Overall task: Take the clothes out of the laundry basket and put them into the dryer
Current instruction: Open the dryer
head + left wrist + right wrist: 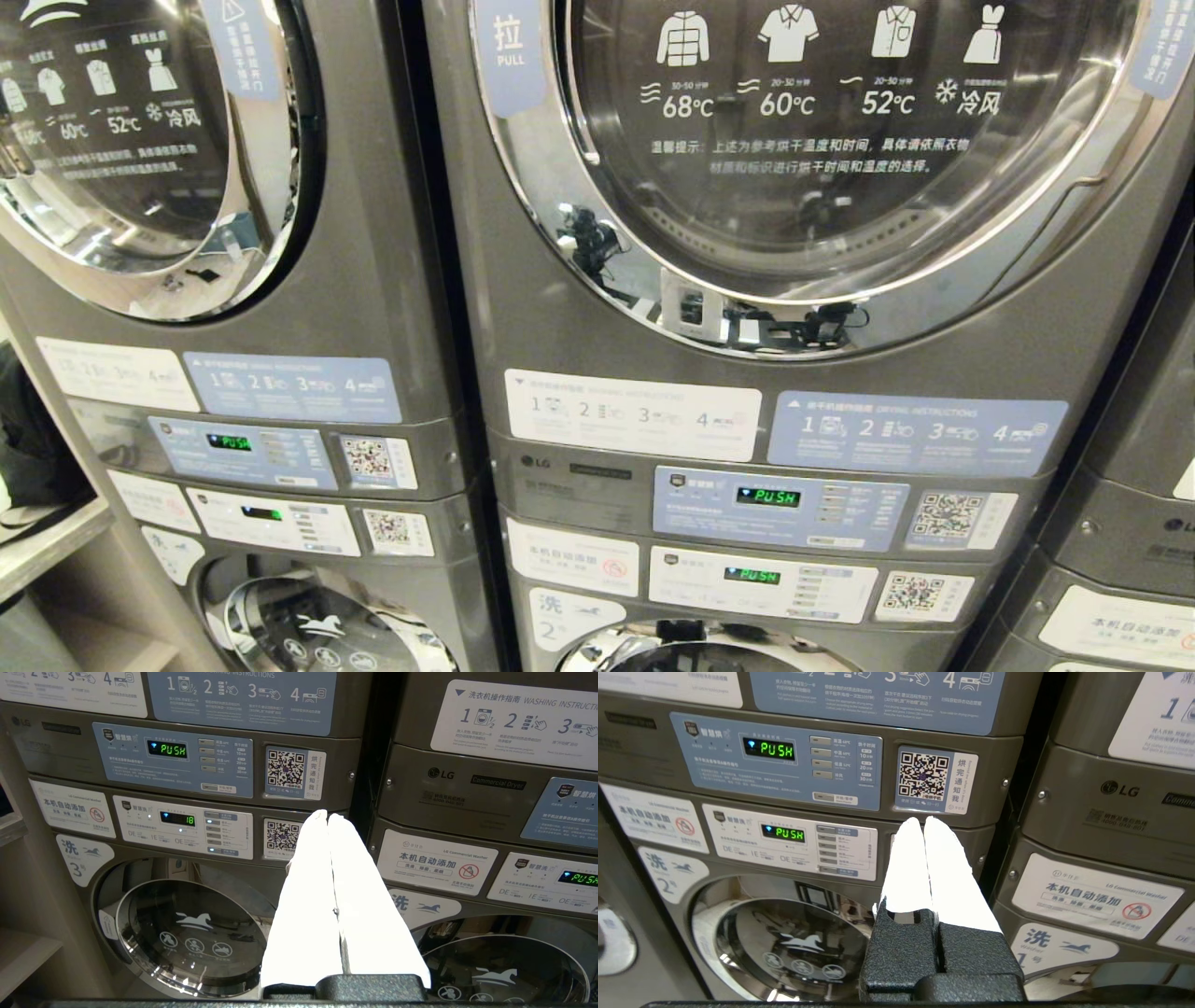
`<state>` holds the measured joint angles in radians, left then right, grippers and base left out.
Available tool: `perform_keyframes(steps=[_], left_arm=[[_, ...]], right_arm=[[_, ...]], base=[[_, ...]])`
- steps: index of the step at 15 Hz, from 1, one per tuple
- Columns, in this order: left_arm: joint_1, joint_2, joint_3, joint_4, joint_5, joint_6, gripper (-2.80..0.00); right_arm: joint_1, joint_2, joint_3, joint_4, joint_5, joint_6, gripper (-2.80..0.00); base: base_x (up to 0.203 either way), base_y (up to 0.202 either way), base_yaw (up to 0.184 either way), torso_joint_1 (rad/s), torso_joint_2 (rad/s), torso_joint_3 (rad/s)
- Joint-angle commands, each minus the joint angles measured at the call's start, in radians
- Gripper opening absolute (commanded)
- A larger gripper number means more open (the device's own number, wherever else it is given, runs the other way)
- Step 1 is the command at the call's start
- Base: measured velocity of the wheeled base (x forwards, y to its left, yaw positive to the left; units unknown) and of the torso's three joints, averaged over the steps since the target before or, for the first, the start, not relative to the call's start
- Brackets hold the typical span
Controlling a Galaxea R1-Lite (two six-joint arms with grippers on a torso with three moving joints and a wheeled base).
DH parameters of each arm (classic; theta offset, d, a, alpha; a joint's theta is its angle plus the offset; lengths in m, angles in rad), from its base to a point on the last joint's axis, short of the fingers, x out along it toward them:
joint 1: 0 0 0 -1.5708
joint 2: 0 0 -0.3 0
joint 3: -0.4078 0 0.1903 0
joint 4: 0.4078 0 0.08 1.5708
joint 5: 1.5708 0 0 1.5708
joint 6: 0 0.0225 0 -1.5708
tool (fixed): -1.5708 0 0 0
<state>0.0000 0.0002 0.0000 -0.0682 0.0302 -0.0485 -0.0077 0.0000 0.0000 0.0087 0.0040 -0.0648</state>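
A grey stacked dryer (822,364) fills the middle of the head view, its round glass door (840,187) closed, a "PULL" label (509,47) on the door's left rim. No arm shows in the head view. My left gripper (327,815) is shut, its white fingers pressed together and holding nothing, pointing at the control panels between two machine stacks. My right gripper (923,820) is also shut and holding nothing, just below the dryer's QR sticker (924,777). The laundry basket and the clothes are out of view.
A second stack (140,187) stands to the left and a third (1139,523) to the right. Washer doors (784,947) sit below the control panels (775,509), most of which read "PUSH". A shelf (47,551) with a dark item is at the far left.
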Motion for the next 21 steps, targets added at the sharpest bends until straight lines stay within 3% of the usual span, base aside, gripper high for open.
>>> perform_keyframes(steps=[1,3,6,10,12,17,18,21], left_arm=[[0.000,0.000,0.020,-0.001,0.000,-0.001,-2.80],[0.000,0.000,0.020,-0.001,0.000,-0.001,-2.80],[0.000,0.000,0.020,-0.001,0.000,-0.001,-2.80],[0.000,0.000,0.020,-0.001,0.000,-0.001,-2.80],[0.000,0.000,0.020,-0.001,0.000,-0.001,-2.80],[0.000,0.000,0.020,-0.001,0.000,-0.001,-2.80],[0.000,0.000,0.020,-0.001,0.000,-0.001,-2.80],[0.000,0.000,0.020,-0.001,0.000,-0.001,-2.80]], right_arm=[[0.000,0.000,0.000,-0.007,0.000,-0.025,-2.80],[0.000,0.000,-0.020,-0.042,-0.003,-0.019,-2.80],[0.003,0.082,-0.163,-0.059,0.015,0.029,-2.80],[0.053,0.462,-0.376,-0.063,0.196,0.104,-2.80],[0.122,0.707,-0.517,-0.065,0.264,0.138,-2.80],[0.408,1.224,-0.940,-0.102,0.334,0.218,-2.80],[0.462,1.289,-1.036,-0.115,0.339,0.225,0.00],[0.606,1.410,-1.219,-0.143,0.347,0.231,0.00]], base=[[0.000,0.000,0.000,0.000,0.00,0.000],[0.000,0.000,0.000,0.000,0.00,0.000],[0.000,0.000,0.000,0.000,0.00,0.000],[0.000,0.000,0.000,0.000,0.00,0.000],[0.000,0.000,0.000,0.000,0.00,0.000],[0.000,0.000,0.000,0.000,0.00,0.000],[0.000,0.000,0.000,0.000,0.00,0.000],[0.000,0.000,0.000,0.000,0.00,0.000]])
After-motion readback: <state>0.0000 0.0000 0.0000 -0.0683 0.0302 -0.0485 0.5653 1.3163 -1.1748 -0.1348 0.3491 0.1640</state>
